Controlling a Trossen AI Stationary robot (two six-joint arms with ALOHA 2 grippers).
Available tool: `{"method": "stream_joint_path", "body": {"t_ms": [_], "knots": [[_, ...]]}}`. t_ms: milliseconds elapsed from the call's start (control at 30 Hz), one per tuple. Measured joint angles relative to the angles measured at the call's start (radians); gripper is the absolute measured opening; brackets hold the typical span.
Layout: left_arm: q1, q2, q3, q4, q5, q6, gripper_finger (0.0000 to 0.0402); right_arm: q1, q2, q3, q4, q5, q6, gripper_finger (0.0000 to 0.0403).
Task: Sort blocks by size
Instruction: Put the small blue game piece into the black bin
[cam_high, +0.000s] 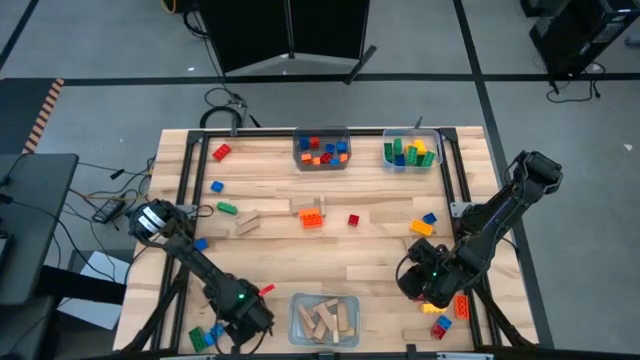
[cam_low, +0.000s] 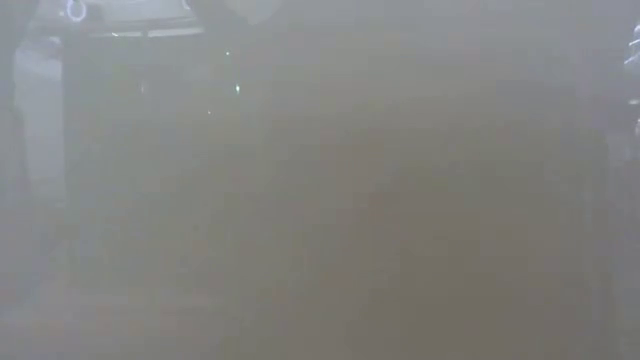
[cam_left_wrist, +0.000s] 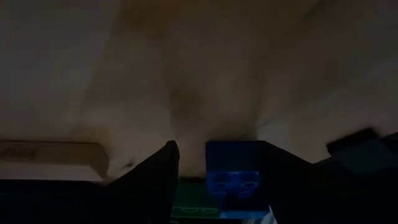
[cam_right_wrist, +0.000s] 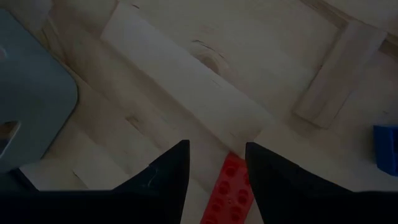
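At the table's near left corner, my left gripper (cam_high: 240, 320) (cam_left_wrist: 217, 146) stands open and low. A blue studded brick (cam_left_wrist: 233, 171) sits between its fingers, close to one of them, with a gap to the other. A green brick (cam_left_wrist: 193, 210) lies just beside it. My right gripper (cam_high: 432, 288) (cam_right_wrist: 216, 144) hangs open near the near right corner. A red studded brick (cam_right_wrist: 229, 186) (cam_high: 462, 305) shows between its fingers, lying flat on the wood with bare table between it and one finger. The low view is fogged and shows nothing. My left gripper has the blue brick's side (cam_left_wrist: 256, 168) right against the inner face of one finger. Whether the two touch, I cannot tell. The other finger stands clear of the brick.
Two clear bins of bricks (cam_high: 296, 150) (cam_high: 412, 166) stand at the far edge, and a bin of wooden blocks (cam_high: 293, 320) at the near edge between the arms. Loose bricks (cam_high: 312, 217) and wooden blocks (cam_high: 262, 215) lie mid-table. A yellow and blue pair (cam_high: 440, 325) lies near my right gripper.
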Motion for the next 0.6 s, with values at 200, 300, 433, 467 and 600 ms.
{"method": "stream_joint_path", "body": {"t_ms": [200, 300, 433, 467, 600], "knots": [[0.000, 0.000, 0.000, -0.001, -0.008, -0.004, 0.0218, 0.000, 0.000, 0.000, 0.000, 0.000, 0.000, 0.0170], [-0.001, 0.000, 0.000, 0.000, -0.008, -0.008, 0.0218, 0.000, 0.000, 0.000, 0.000, 0.000, 0.000, 0.0170], [-0.001, 0.000, 0.000, -0.001, -0.008, -0.045, 0.0221, 0.000, 0.000, 0.000, 0.000, 0.000, 0.000, 0.0170], [-0.001, 0.000, 0.000, -0.001, -0.008, -0.053, 0.0224, 0.000, 0.000, 0.000, 0.000, 0.000, 0.000, 0.0170], [-0.004, 0.000, 0.000, 0.004, -0.007, -0.062, 0.0248, 0.000, 0.000, 0.000, 0.000, 0.000, 0.000, 0.0170]]}}
